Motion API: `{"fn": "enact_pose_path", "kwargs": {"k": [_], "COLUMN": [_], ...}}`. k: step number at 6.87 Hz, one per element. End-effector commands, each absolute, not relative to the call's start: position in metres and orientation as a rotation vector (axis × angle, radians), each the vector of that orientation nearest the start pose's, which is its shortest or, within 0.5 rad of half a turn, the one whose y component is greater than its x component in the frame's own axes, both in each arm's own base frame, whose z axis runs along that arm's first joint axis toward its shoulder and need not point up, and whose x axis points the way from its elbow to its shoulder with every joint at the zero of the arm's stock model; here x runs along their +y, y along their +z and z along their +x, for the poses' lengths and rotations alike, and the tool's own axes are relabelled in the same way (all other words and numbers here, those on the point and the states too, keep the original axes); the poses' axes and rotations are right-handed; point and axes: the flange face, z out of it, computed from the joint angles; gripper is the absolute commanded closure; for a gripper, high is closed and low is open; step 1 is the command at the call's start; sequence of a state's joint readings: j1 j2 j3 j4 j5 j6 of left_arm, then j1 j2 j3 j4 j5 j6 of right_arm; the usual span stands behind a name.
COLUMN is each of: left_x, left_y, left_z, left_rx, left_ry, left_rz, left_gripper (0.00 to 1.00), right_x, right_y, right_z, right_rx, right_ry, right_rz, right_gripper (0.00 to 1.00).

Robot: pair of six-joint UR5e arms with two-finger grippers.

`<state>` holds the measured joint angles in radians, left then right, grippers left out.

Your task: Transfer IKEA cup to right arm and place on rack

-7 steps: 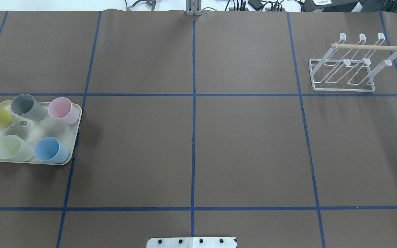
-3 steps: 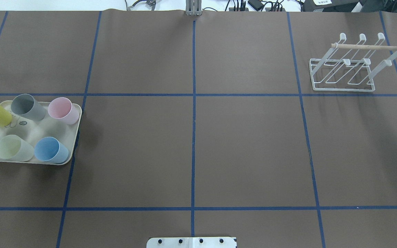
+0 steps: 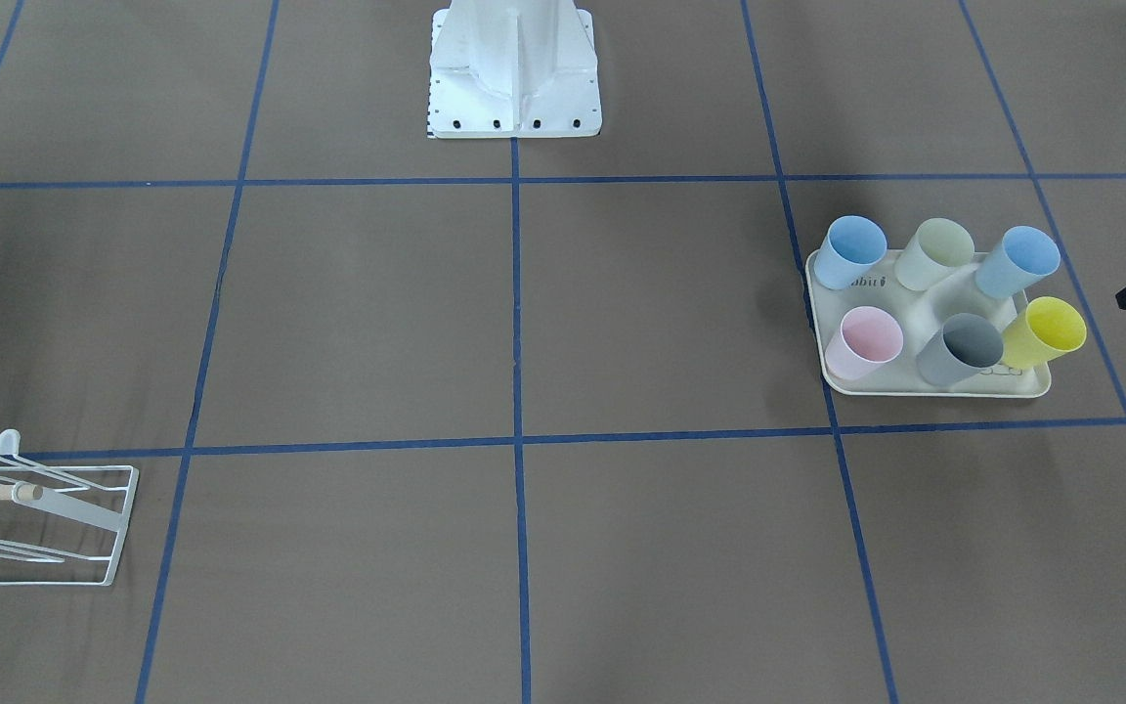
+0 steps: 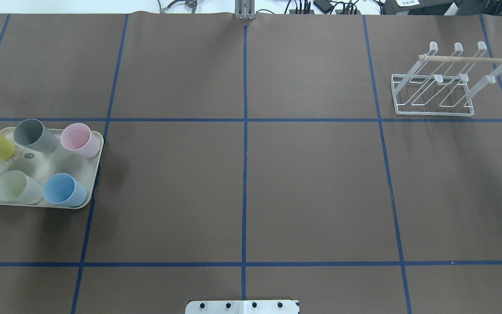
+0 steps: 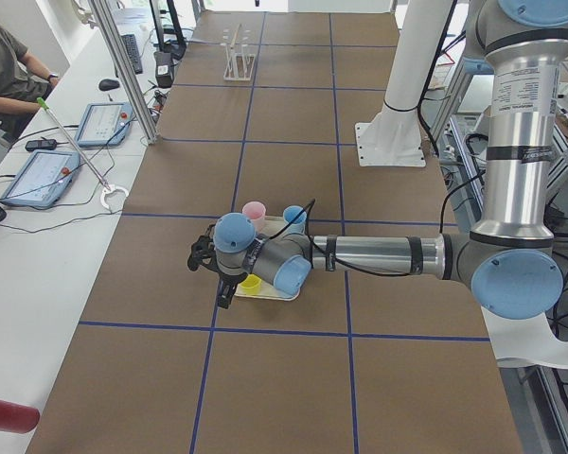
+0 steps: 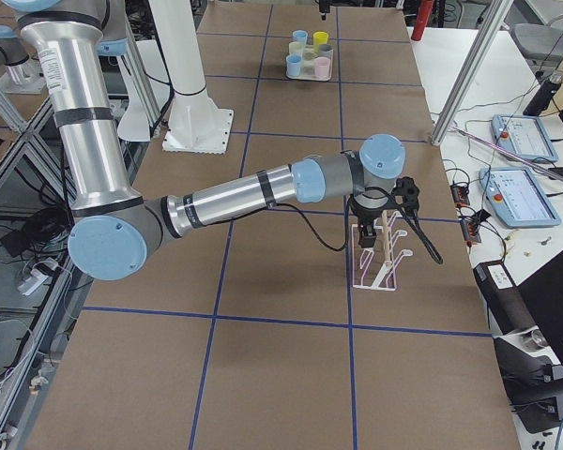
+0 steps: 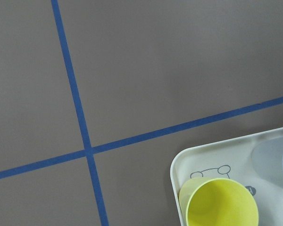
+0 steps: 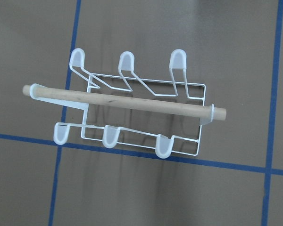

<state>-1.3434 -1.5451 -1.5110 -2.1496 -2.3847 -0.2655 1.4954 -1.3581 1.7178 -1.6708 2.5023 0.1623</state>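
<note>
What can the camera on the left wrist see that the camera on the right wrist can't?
Only the left wrist view shows a yellow cup standing in the corner of a cream tray, with the edge of a grey cup beside it. Only the right wrist view shows the white wire rack from above, its wooden rod lying across it and all six pegs bare. Both show the brown table cover with blue tape lines.
</note>
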Motion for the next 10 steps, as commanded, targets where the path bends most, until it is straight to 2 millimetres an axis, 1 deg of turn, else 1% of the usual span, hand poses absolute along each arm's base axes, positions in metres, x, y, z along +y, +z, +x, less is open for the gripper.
{"fn": "enact_pose_path", "kwargs": {"k": [1, 2, 3, 4, 5, 6, 7, 8, 9, 10], "left_x": [-0.495, -0.495, -0.495, -0.493, -0.492, -0.492, -0.493, -0.495, -0.495, -0.491], "left_y": [0.637, 0.640, 0.642, 0.642, 0.641, 0.641, 0.644, 0.647, 0.648, 0.652], "left_z": [0.081, 0.086, 0.097, 0.113, 0.122, 0.126, 0.126, 0.127, 0.127, 0.125], "left_rx": [0.913, 0.915, 0.917, 0.918, 0.921, 0.921, 0.920, 0.916, 0.915, 0.911], "left_ry": [0.146, 0.142, 0.160, 0.189, 0.206, 0.213, 0.217, 0.219, 0.221, 0.218], "left_rz": [0.236, 0.226, 0.212, 0.200, 0.195, 0.190, 0.189, 0.187, 0.185, 0.178], "left_gripper": [0.01, 0.06, 0.12, 0.18, 0.19, 0.34, 0.57, 0.74, 0.82, 0.93], "right_x": [-0.569, -0.569, -0.572, -0.572, -0.572, -0.572, -0.571, -0.571, -0.570, -0.570], "right_y": [0.443, 0.435, 0.425, 0.421, 0.419, 0.418, 0.416, 0.413, 0.412, 0.411], "right_z": [0.009, 0.009, 0.007, 0.006, 0.006, 0.006, 0.006, 0.005, 0.003, 0.003], "right_rx": [-0.959, -0.963, -0.970, -0.972, -0.975, -0.976, -0.976, -0.977, -0.976, -0.978], "right_ry": [-0.031, -0.015, 0.013, 0.009, 0.007, 0.005, 0.002, 0.000, -0.005, -0.006], "right_rz": [0.158, 0.159, 0.155, 0.160, 0.162, 0.165, 0.170, 0.173, 0.174, 0.175], "right_gripper": [0.00, 0.00, 0.00, 0.00, 0.00, 0.00, 0.00, 0.00, 0.00, 0.00]}}
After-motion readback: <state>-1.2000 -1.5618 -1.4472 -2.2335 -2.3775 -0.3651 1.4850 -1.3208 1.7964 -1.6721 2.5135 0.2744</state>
